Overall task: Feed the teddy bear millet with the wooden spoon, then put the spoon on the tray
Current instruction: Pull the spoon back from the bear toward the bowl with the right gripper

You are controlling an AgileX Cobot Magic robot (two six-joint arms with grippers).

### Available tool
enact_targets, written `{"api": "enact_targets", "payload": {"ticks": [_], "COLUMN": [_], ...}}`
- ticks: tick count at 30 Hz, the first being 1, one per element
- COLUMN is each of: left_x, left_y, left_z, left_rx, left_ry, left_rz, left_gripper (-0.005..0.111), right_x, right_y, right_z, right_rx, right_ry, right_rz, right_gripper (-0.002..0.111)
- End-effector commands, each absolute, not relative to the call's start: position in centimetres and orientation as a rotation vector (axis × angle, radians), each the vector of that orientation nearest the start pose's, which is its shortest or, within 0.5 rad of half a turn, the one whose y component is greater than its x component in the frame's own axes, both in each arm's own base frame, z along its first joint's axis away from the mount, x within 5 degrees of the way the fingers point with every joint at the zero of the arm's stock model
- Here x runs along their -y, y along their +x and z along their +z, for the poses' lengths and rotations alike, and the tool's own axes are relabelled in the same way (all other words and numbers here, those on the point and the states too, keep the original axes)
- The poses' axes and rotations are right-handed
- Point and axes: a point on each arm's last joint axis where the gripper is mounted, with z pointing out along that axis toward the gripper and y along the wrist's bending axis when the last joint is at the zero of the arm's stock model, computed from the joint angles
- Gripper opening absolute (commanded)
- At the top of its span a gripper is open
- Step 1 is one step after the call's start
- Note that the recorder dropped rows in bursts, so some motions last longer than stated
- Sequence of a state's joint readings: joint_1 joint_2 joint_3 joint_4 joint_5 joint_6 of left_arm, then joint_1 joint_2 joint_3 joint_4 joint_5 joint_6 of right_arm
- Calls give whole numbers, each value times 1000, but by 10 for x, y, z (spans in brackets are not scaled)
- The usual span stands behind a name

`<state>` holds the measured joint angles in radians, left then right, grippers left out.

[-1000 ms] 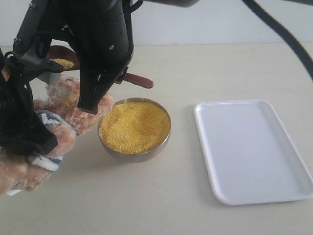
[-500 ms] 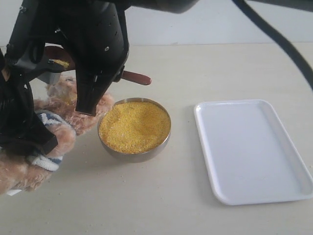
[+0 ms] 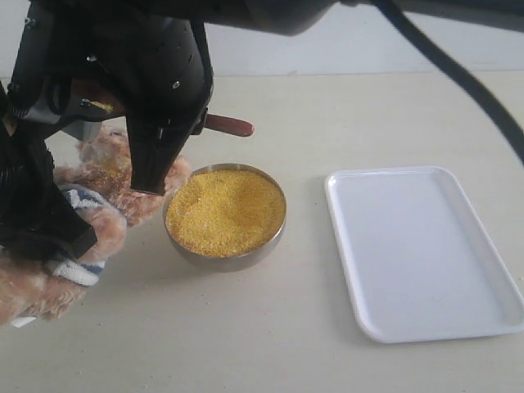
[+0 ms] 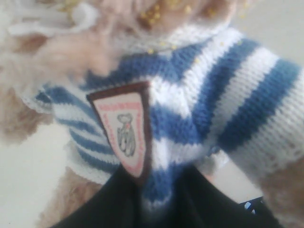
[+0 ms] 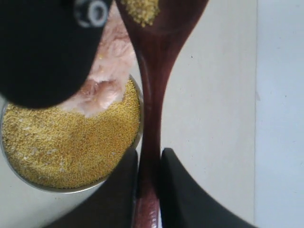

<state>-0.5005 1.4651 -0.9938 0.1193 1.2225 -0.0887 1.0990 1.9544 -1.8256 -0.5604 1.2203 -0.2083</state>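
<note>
The teddy bear [image 3: 123, 184] sits at the left, its face partly behind the arms. My left gripper [image 4: 161, 187] is shut on the bear's navy-and-white striped shirt [image 4: 199, 95], just below the chest badge [image 4: 126, 130]. My right gripper [image 5: 148, 164] is shut on the handle of the wooden spoon [image 5: 154, 95]. The spoon bowl, with a little millet [image 5: 142, 9] in it, is up at the bear's head, and the handle end [image 3: 229, 125] sticks out to the right. More millet [image 3: 225, 209] fills the metal bowl [image 3: 278, 233]. The white tray [image 3: 422, 250] lies to the right.
Loose millet grains [image 4: 156, 12] cling to the bear's fur around its chin. My right arm's black body [image 3: 164, 90] hangs over the bear and the bowl's far left rim. A black cable [image 3: 458, 74] crosses the upper right. Bare table lies between bowl and tray.
My right gripper and the spoon have shifted slightly up and left, toward the bear's head. The left gripper, bear, bowl and tray have not moved.
</note>
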Motion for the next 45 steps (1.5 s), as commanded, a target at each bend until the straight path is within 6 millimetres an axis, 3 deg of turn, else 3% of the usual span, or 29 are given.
{"api": "enact_targets", "payload": {"ticks": [1, 28, 36, 45], "left_x": [111, 113, 114, 114], "left_y": [220, 218, 218, 218], "left_z": [249, 248, 248, 248], "left_rx": [-3039, -3052, -3056, -3057], "left_ry": [698, 695, 696, 691], "left_rz": [170, 126, 108, 107], "left_gripper": [4, 4, 4, 4], "right_x": [-352, -357, -346, -327], "right_y": [229, 221, 232, 247], "right_z": [304, 301, 296, 313], "right_rx": [-1949, -1980, -2141, -2203], "right_ry": [-1712, -1719, -1698, -1600], "right_rz": [-533, -468, -273, -195], "right_gripper": [0, 0, 0, 0]}}
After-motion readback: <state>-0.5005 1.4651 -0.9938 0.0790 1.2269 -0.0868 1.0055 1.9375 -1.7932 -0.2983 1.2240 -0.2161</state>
